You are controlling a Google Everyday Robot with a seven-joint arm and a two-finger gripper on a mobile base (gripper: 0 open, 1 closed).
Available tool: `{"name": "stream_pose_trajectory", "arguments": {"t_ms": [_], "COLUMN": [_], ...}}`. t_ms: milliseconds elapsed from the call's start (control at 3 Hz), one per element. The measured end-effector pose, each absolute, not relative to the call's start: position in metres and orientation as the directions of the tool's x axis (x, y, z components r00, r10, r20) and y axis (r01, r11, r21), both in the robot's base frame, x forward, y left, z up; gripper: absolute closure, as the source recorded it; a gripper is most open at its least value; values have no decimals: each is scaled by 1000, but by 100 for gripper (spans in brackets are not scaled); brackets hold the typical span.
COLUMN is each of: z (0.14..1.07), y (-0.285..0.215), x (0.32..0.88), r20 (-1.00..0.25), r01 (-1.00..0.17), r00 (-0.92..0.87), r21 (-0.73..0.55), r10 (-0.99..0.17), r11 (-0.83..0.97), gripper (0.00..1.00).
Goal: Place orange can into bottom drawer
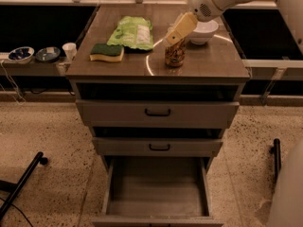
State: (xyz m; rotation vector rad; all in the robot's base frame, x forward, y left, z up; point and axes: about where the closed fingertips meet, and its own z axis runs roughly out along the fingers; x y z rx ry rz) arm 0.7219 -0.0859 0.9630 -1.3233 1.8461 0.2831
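The orange can (174,55) stands upright on the cabinet top, right of centre near the front edge. My gripper (178,30) hangs on the white arm from the upper right and sits right over the can's top, hiding its lid. The bottom drawer (156,189) is pulled out at the foot of the cabinet, and its wide tray interior holds nothing. The two shallower black-handled drawers above it are slightly ajar.
A white bowl (203,31) sits behind the can on the right. A green bag (133,32) and a green-and-yellow sponge (107,52) lie on the left of the top. Small bowls (21,54) and a cup (69,50) sit on a left shelf. Black stand legs (24,181) lie on the floor.
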Motion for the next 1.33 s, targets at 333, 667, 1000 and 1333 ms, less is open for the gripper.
{"name": "stream_pose_trajectory", "arguments": {"t_ms": [333,667,1000,1333], "z": [943,921,909,905], "y": [-75,-73,-80,-86], "x": [741,756,761,758], "r20": [-748,-761,-768,-780], "r01": [-874,-873,-866,-871], "r00": [-134,-170,-195,-188], "r21": [-220,-178,-157,-148], "r10": [-650,-626,-610,-597], "r11": [434,453,475,468], "gripper": [0,8,24,47]}}
